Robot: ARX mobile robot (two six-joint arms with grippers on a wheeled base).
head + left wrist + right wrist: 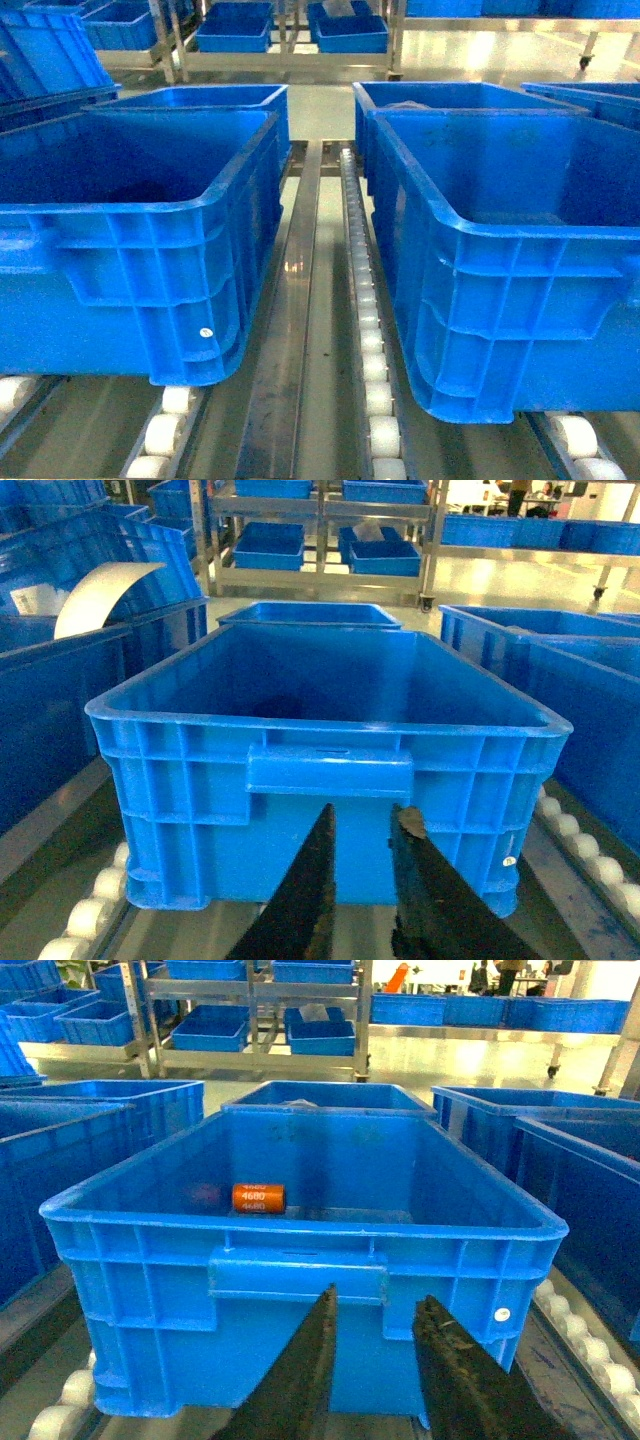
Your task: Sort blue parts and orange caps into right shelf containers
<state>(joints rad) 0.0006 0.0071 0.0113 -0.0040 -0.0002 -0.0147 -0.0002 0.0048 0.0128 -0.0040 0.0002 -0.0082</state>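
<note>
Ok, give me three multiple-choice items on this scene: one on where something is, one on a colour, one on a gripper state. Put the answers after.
1. Where does the cylinder marked 4680 lie?
A. Inside the bin in front of the right gripper
B. On the rollers between the bins
C. Between the left gripper's fingers

2. What colour is that cylinder?
A. Green
B. Orange
C. White

3. How does the left gripper stand?
A. Shut on a bin's rim
B. Open, holding nothing
C. Shut on a cylinder

Answers:
1 A: the right wrist view shows it on the floor of the blue bin ahead of the right gripper.
2 B: its body is orange with pale print.
3 B: the fingers stand apart with only the near bin's wall seen through the gap.
</note>
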